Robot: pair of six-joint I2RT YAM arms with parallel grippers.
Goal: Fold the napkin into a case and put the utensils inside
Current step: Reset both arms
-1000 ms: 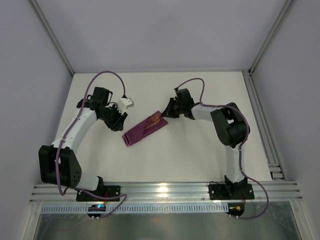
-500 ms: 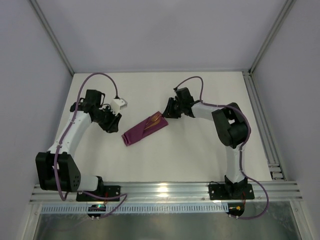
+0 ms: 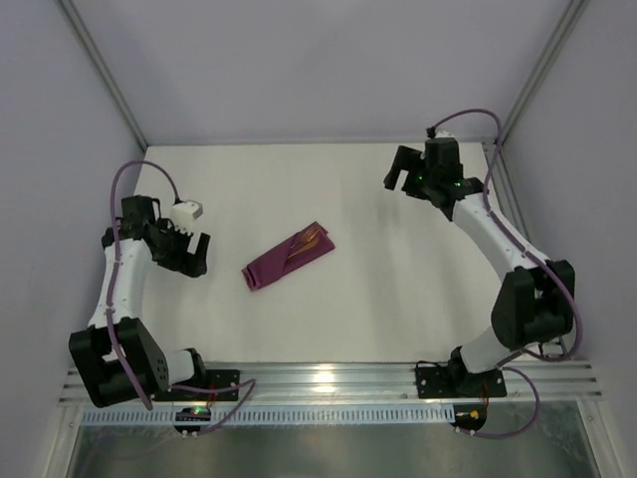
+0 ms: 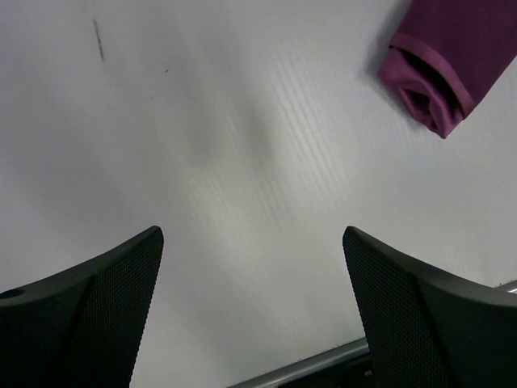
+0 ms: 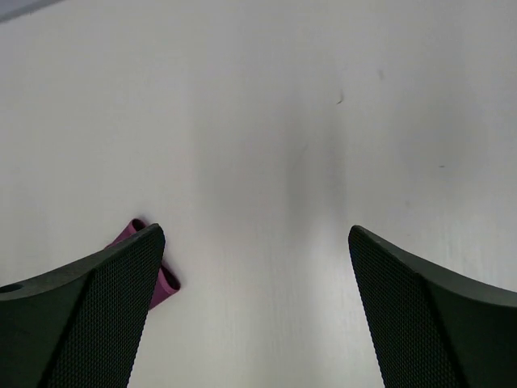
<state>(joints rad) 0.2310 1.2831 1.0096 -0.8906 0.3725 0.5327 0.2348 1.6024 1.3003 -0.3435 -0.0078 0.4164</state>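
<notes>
The maroon-purple napkin lies folded as a narrow case (image 3: 287, 258) slanting across the middle of the table. Copper utensils (image 3: 308, 238) poke out of its upper right end. My left gripper (image 3: 198, 255) hovers open well to the left of the case, with nothing between its fingers. In the left wrist view that gripper (image 4: 252, 236) is over bare table and the case's closed end (image 4: 440, 56) shows at the top right. My right gripper (image 3: 397, 176) is open at the far right, away from the case. In the right wrist view, beside that gripper (image 5: 256, 233), a corner of the case (image 5: 164, 283) peeks past the left finger.
A white table top (image 3: 398, 289) is walled by grey panels. An aluminium rail (image 3: 328, 378) runs along the near edge by the arm bases and shows in the left wrist view (image 4: 323, 362). Another rail (image 3: 523, 249) lines the right side.
Both arms have drawn back from the case: the left one towards the left wall, the right one up to the back right. Both grippers have opened wide. The case stays put.
</notes>
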